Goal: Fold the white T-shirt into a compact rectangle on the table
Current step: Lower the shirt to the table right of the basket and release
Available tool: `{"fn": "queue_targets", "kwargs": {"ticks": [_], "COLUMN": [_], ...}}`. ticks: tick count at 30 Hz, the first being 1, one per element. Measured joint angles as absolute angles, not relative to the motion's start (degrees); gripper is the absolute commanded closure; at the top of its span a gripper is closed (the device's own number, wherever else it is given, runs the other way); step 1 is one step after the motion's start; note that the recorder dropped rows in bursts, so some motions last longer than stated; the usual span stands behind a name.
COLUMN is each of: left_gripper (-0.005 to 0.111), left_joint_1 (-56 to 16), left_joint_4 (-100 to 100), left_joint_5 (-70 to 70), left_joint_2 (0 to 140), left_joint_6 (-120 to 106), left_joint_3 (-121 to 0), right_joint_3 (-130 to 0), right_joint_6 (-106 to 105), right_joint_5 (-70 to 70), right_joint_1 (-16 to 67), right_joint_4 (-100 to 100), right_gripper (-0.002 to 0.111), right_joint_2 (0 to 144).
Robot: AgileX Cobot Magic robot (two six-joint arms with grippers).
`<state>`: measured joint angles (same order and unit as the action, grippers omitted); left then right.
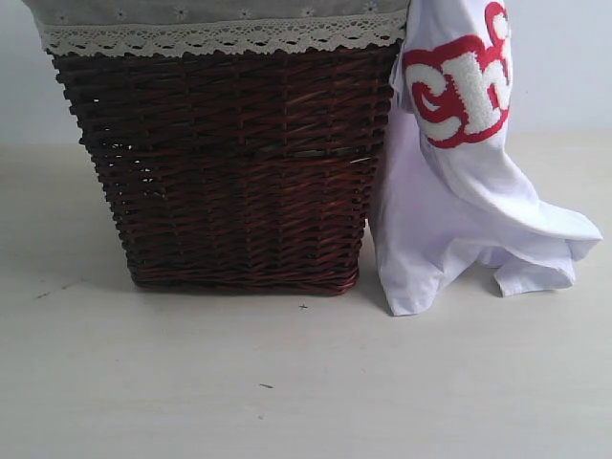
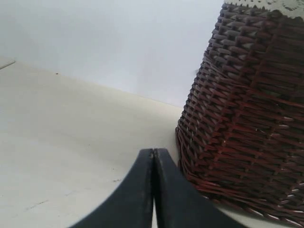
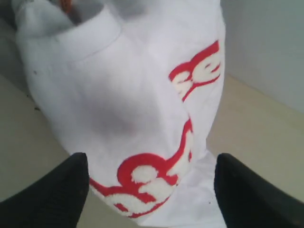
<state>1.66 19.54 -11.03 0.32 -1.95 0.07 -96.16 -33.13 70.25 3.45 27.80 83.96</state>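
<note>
A plain tabletop workspace dressed with household laundry props is pictured. A dark brown wicker basket with white lace trim point(image 1: 229, 172), draped at one side with a soft white cotton T-shirt lettered in red point(image 1: 459, 191), is seen on a smooth pale beige table point(image 1: 143, 382) backed by a plain grey-white wall point(image 1: 574, 67).

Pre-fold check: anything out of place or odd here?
The white T-shirt is not laid flat: in the exterior view it hangs against the wicker basket on its right side, its lower end bunched on the table. No spill or damage shows.
</note>
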Motion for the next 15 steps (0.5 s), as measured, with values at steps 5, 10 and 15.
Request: {"fn": "queue_targets", "kwargs": {"ticks": [5, 10, 15], "left_gripper": [0.107, 0.107, 0.107], "left_joint_1": [1.7, 1.7, 1.7], "left_joint_4": [19.5, 19.5, 19.5], "left_joint_5": [-11.0, -11.0, -11.0], "left_joint_2": [0.3, 0.3, 0.3], "left_joint_6": [-2.0, -2.0, -2.0], "left_joint_3": [0.1, 0.1, 0.1], "right_joint_3": [-87.7, -85.8, -85.8], "right_joint_6": [-41.2, -50.5, -51.5], "right_joint_5": [68.4, 65.4, 64.1], "right_joint_1": [3.5, 3.5, 3.5], "right_joint_4": [29.5, 38.8, 38.9], "right_gripper": [0.038, 0.038, 0.067], "right_joint_2": [84.0, 86.0, 90.8]}}
